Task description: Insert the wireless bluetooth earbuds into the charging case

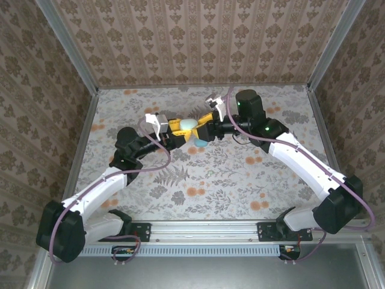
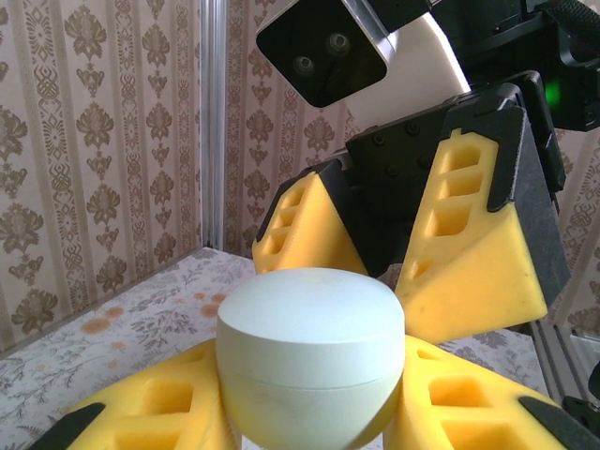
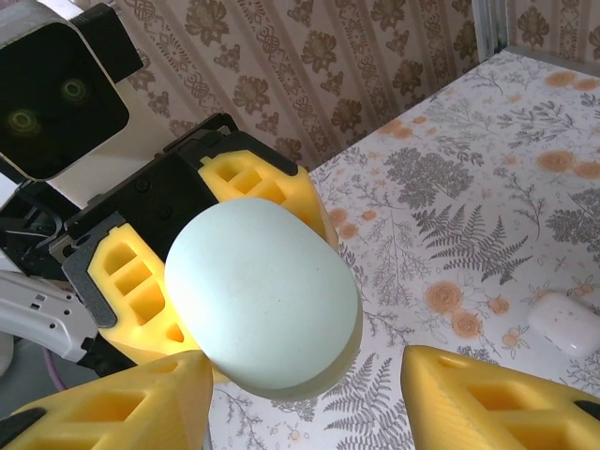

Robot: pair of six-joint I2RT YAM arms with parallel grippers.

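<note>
Toward the back of the table (image 1: 240, 180), near its middle, the left gripper (image 1: 182, 128) holds a charging case (image 1: 189, 124) between its fingers. The right gripper (image 1: 206, 127) faces it from the right, jaws apart. A second case (image 1: 200, 142) lies on the table just in front of them.

Pale mint case (image 3: 262, 300), yellow fingers (image 2: 478, 272), orange-flowered grey-leaf table (image 1: 240, 180), beige damask walls (image 1: 192, 42)
</note>
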